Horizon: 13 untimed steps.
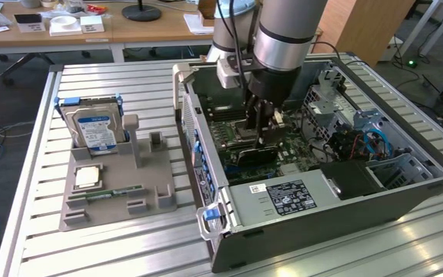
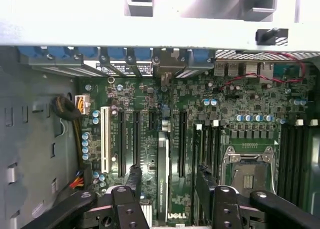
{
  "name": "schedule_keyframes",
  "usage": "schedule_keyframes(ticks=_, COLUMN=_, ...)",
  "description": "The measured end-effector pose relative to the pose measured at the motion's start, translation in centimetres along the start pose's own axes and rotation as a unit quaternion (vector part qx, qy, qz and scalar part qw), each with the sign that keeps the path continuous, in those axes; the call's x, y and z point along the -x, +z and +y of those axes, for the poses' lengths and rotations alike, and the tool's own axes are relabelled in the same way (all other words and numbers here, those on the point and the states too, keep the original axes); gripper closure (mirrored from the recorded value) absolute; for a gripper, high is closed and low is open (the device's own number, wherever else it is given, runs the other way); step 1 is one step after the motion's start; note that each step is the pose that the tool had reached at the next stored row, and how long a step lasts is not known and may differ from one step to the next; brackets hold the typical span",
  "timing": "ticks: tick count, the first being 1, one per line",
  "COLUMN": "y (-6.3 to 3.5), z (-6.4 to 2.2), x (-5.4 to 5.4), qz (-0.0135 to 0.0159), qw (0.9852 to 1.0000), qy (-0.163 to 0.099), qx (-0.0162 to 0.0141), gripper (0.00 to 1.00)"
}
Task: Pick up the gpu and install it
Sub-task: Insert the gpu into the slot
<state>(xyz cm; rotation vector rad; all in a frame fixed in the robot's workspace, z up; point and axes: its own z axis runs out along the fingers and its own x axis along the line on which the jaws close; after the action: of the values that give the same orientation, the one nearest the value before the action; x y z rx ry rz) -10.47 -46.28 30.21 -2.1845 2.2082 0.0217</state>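
Find the gpu (image 1: 252,156) (image 2: 162,174) standing on edge on the motherboard (image 2: 225,104) inside the computer case (image 1: 322,199), directly under the gripper (image 1: 264,130) (image 2: 169,176). Note the fingers (image 2: 134,178) spread open, one on each side of the card, apparently clear of it. Treat as light, stiff and probably fragile: grip across the flat faces near the top edge, avoiding twist.
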Motion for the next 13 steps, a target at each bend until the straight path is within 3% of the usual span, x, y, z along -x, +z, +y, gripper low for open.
schedule_keyframes(ticks=13, y=-2.23, z=-0.03, x=0.1, qz=0.0, qw=1.0, qy=0.0, qx=0.0, gripper=0.43)
